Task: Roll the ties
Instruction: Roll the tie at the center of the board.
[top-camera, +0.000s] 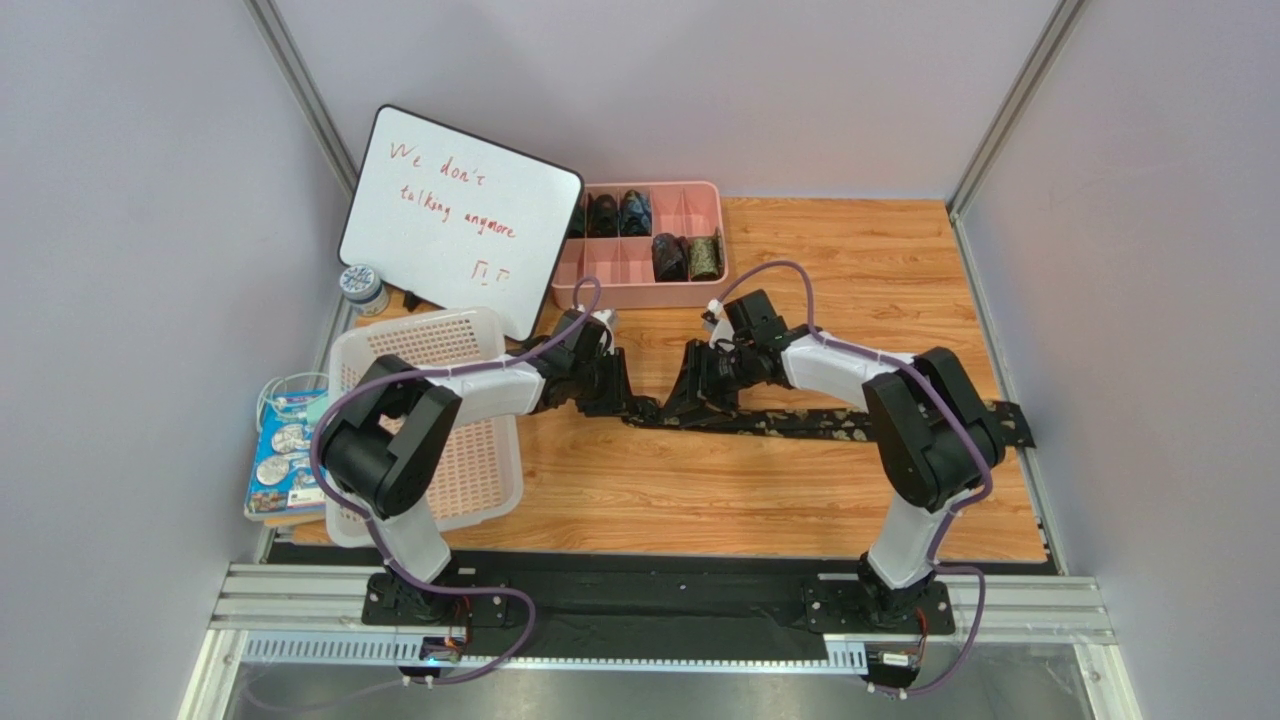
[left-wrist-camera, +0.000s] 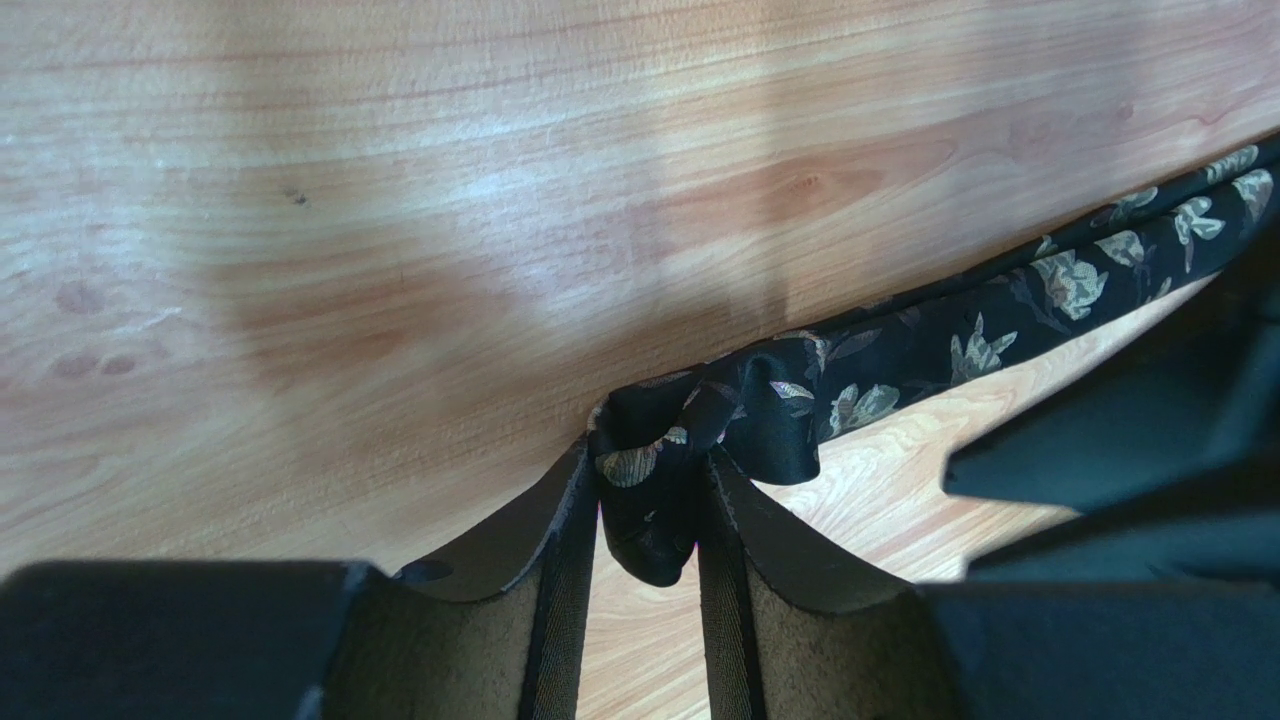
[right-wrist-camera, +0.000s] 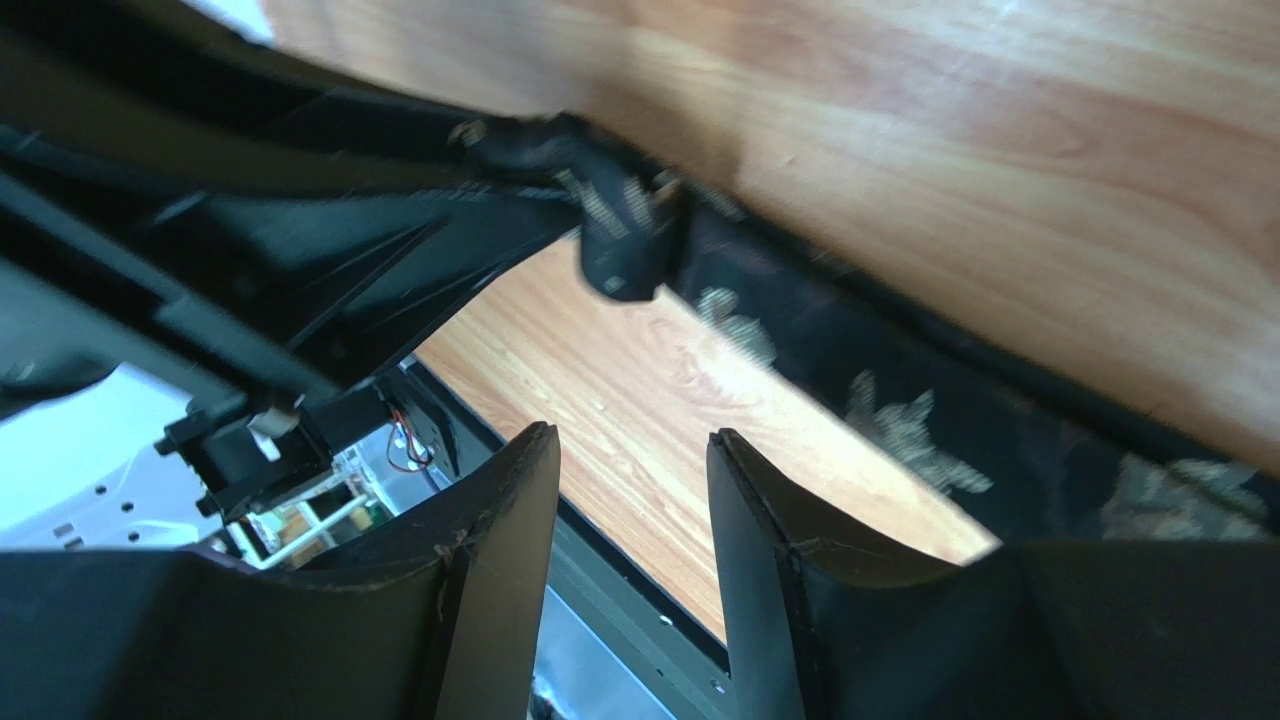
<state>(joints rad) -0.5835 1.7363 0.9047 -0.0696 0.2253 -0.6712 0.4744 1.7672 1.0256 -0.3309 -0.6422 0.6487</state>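
A black tie (top-camera: 842, 425) with a pale leaf pattern lies stretched across the wooden table, running right from the middle. My left gripper (top-camera: 627, 396) is shut on its bunched left end (left-wrist-camera: 649, 503), and the rest of the strip (left-wrist-camera: 1052, 285) trails off to the right. Just right of that end, my right gripper (top-camera: 693, 395) hovers over the tie with its jaws open and nothing between them (right-wrist-camera: 634, 438). The patterned fabric (right-wrist-camera: 902, 420) passes beyond its fingertips. Several rolled ties (top-camera: 669, 257) sit in the pink tray.
The pink divided tray (top-camera: 621, 282) stands at the back, behind the grippers. A whiteboard (top-camera: 458, 210) leans at the back left. A white perforated basket (top-camera: 489, 465) sits by the left arm, with a blue packet (top-camera: 286, 450) at the far left edge.
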